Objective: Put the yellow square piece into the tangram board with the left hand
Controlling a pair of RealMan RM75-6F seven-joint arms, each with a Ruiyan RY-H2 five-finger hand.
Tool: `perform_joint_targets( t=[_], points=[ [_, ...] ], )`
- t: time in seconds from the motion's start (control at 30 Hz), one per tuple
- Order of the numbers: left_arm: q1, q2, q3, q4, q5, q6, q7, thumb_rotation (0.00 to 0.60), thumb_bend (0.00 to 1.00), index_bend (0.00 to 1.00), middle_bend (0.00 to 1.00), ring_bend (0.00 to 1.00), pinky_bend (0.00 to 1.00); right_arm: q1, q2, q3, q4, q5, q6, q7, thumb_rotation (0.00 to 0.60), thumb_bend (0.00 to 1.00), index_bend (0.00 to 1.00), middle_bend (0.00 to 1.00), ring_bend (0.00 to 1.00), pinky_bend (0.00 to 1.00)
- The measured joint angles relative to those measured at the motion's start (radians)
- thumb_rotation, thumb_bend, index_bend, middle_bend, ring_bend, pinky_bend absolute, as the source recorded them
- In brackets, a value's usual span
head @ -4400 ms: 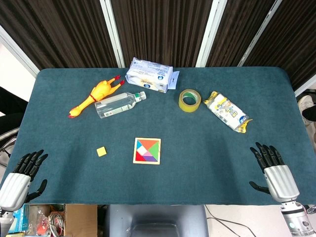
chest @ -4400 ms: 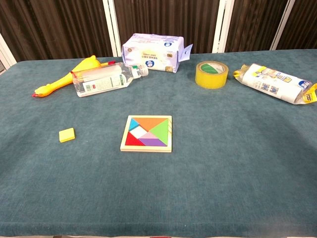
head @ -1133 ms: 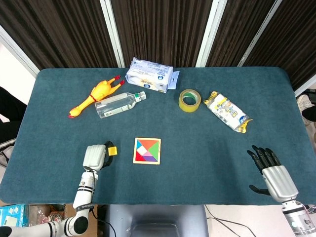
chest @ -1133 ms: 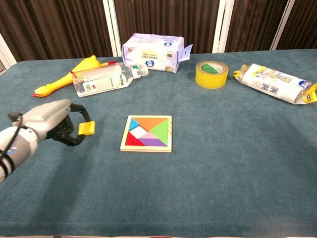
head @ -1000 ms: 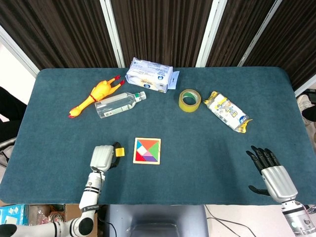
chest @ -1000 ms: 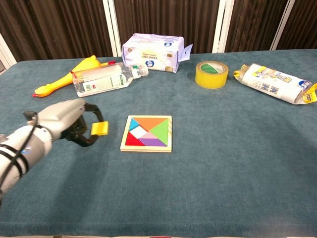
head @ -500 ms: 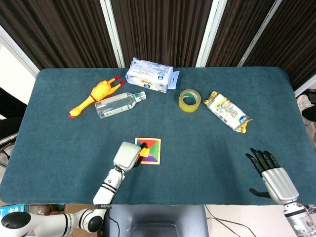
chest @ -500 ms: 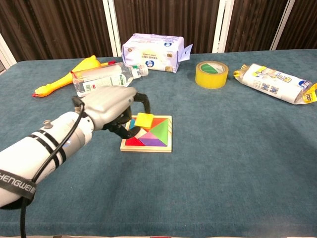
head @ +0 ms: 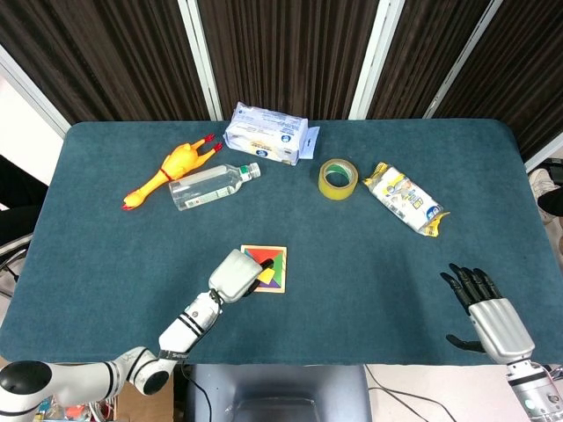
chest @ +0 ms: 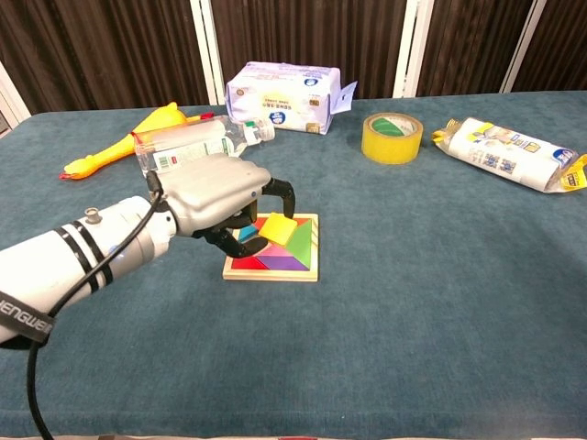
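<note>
My left hand [chest: 213, 200] [head: 236, 273] hovers over the left part of the tangram board [chest: 295, 261] [head: 275, 264] and pinches the yellow square piece [chest: 277, 229] [head: 266, 276] between thumb and finger. The piece is tilted, just above the coloured pieces in the wooden frame. The hand hides the board's left half in the head view. My right hand [head: 489, 310] hovers at the table's near right edge, fingers spread, holding nothing; the chest view does not show it.
At the back lie a rubber chicken [head: 171, 169], a clear water bottle [head: 211, 185], a tissue pack [head: 266, 133], a yellow tape roll [head: 337, 178] and a snack packet [head: 405, 200]. All stand well behind the board.
My left hand went to the yellow piece on the left, picked it up and carried it right. In the last half second it shifted further over the board and lowered the piece.
</note>
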Motion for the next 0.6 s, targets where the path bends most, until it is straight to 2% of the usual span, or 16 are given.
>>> perform_joint_targets(
  t=[0.1, 0.27, 0.6],
  points=[
    [-0.017, 0.016, 0.019, 0.050, 0.066, -0.007, -0.113, 0.600, 0.42, 0.64, 1.00, 1.00, 1.00, 0.002, -0.002, 0.001, -0.001, 0.004, -0.006, -0.008, 0.600, 0.14, 0.00, 0.00, 0.00, 0.00],
    [-0.041, 0.041, 0.044, 0.120, 0.114, -0.015, -0.243, 0.600, 0.42, 0.64, 1.00, 1.00, 1.00, 0.003, -0.006, 0.002, -0.005, 0.012, -0.013, -0.021, 0.600, 0.14, 0.00, 0.00, 0.00, 0.00],
    [-0.054, 0.038, 0.080, 0.235, 0.154, -0.019, -0.336, 0.600, 0.42, 0.64, 1.00, 1.00, 1.00, 0.007, -0.013, 0.008, -0.009, 0.027, -0.027, -0.039, 0.600, 0.14, 0.00, 0.00, 0.00, 0.00]
  ],
)
